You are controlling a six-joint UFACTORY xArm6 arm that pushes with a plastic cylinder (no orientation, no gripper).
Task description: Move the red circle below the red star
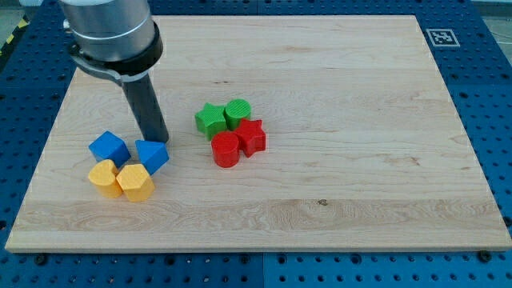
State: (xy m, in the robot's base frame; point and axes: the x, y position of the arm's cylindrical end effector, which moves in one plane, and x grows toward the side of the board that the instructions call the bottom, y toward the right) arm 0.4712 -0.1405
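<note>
The red circle (226, 150) stands on the wooden board (336, 96), touching the red star (251, 136) on the star's lower left. My tip (155, 140) is to the left of both red blocks, about ninety pixels from the circle. It stands right above the blue triangular block (152, 154), at or close to its top edge. A green star (210, 119) and a green circle (238, 113) sit just above the red pair, touching them.
A blue cube (108, 148) lies left of my tip. A yellow block (103, 174) and a yellow hexagonal block (135, 182) sit below the blue ones. The arm's grey housing (108, 36) fills the view's top left. A marker tag (442, 37) is off the board's top right.
</note>
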